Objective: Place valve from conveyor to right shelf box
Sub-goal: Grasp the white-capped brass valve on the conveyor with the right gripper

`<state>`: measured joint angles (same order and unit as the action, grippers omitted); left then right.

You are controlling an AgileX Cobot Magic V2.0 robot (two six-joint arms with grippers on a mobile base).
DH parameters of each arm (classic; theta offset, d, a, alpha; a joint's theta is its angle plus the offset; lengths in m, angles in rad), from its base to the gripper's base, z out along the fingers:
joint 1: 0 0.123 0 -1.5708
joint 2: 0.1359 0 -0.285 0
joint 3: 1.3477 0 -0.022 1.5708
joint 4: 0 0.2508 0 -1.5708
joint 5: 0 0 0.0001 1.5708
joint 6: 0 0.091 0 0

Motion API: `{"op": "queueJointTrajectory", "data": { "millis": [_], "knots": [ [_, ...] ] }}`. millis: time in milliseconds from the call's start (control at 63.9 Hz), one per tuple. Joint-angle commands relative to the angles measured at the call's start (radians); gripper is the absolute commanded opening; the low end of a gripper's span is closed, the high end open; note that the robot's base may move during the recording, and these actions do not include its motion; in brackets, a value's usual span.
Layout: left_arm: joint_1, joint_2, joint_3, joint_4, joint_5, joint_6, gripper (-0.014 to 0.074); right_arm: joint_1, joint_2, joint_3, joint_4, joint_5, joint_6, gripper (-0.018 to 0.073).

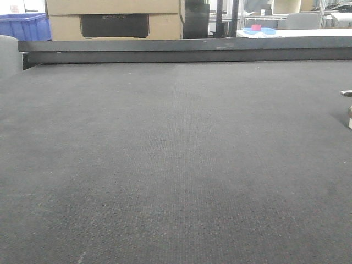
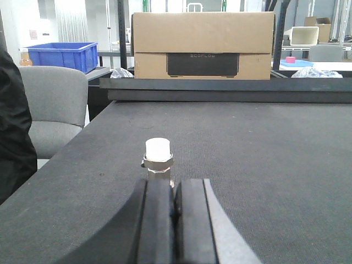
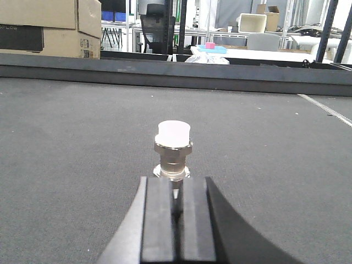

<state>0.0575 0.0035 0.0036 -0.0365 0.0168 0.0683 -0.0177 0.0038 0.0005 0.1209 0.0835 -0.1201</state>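
You have a large cardboard box (image 2: 203, 33) at the back, with a dark panel (image 2: 202, 64) set in its front. To its left stands a blue plastic crate (image 2: 60, 55). Nearer the left wrist camera sits a grey upholstered chair (image 2: 52, 104), with black cloth (image 2: 14, 126) in front of its left side. Off to the right you see a white table (image 3: 264, 55) carrying a small pink object (image 3: 210, 45) on a blue tray (image 3: 212, 49), and a black office chair (image 3: 157, 30) to its left.

A valve (image 2: 159, 157), a metal hex body under a white cap, stands upright on the dark grey woven conveyor (image 2: 264, 154) near its left edge. Its foot is just beyond the closed fingertips of the left hand (image 2: 174, 184). A second valve (image 3: 173, 148), alike and upright, sits likewise at the right hand (image 3: 176, 186).
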Motion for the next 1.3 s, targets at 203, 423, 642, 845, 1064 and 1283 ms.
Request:
{"op": "queueJointTrajectory", "data": {
  "millis": [203,423,642,845,1064,1283],
  "knots": [
    [-0.002,-0.004,-0.004,-0.006,-0.017,0.003,-0.0111,0.002,-0.004,0.000,0.002,-0.025,0.000,-0.0155],
    [-0.002,-0.004,-0.004,-0.006,-0.017,0.003,-0.0111,0.002,-0.004,0.000,0.002,-0.025,0.000,-0.0155],
    [-0.002,-0.004,-0.004,-0.006,-0.045,0.003,-0.0111,0.002,-0.004,0.000,0.002,-0.030,0.000,-0.0155],
    [-0.002,-0.004,-0.004,-0.006,-0.118,0.003,-0.0111,0.002,-0.004,0.000,0.002,-0.182,0.000,-0.0155],
    [0.000,-0.004,-0.134,-0.006,-0.081,0.003,-0.0111,0.002,-0.004,-0.184,0.002,-0.032,0.000,-0.0155],
    [0.000,0.158,-0.452,-0.004,0.276,0.003,-0.0067,0.002,0.085,-0.479,0.002,0.195,0.000,0.0015]
  ]
}}
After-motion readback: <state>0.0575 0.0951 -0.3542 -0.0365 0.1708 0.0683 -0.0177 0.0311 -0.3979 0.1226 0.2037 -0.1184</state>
